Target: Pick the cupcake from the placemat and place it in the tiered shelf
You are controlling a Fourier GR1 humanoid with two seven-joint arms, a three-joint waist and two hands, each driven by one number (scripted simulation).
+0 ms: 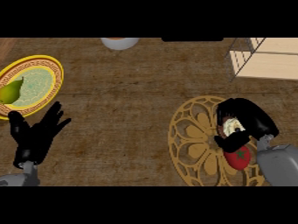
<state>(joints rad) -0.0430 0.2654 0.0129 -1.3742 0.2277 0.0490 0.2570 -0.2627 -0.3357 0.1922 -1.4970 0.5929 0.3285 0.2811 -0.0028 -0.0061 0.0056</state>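
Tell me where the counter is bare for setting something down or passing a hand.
Bare counter runs down the middle, between the yellow plate and the placemat, and up to the tiered shelf. Crowded: the placemat, where the right hand curls round the cupcake beside a red fruit.

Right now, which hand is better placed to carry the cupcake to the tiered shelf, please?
The right hand: its fingers curl round the cupcake on the placemat, and the tiered shelf stands on that side. The left hand rests open, far left.

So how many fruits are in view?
2: a pear on the plate at left, a tomato on the placemat below the right hand, which may hide more.
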